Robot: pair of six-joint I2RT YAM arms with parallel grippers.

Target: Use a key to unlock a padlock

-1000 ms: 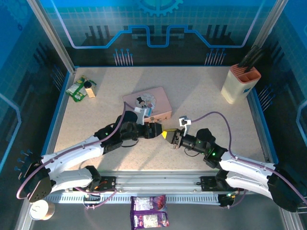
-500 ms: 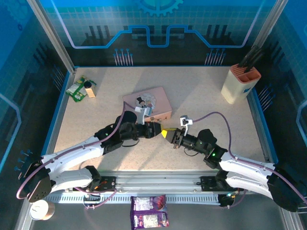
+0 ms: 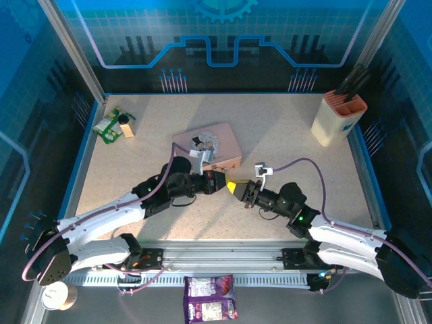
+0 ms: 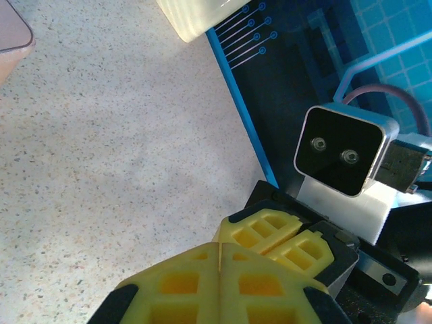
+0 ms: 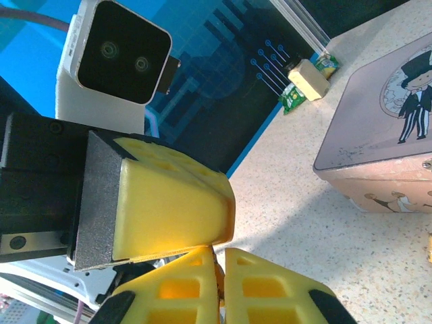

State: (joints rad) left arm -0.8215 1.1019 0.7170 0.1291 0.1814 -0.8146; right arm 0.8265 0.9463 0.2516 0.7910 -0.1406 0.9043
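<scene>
- Left end effector [image 3: 227, 183] and right end effector [image 3: 237, 190] both clenched, tip to tip above the surface [image 3: 290, 148], near the pink tin [image 3: 216, 143].
- Cannot pick out key or padlock (key possibly pinched at the tips).
- Judgement: hold one clamp firm until the other's hold is confirmed.

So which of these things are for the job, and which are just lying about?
Job: left end effector, right end effector, both shut, tip to tip; padlock and key too small to make out.
Lying about: tin, knife block, green packets, cup, purple packet.
</scene>
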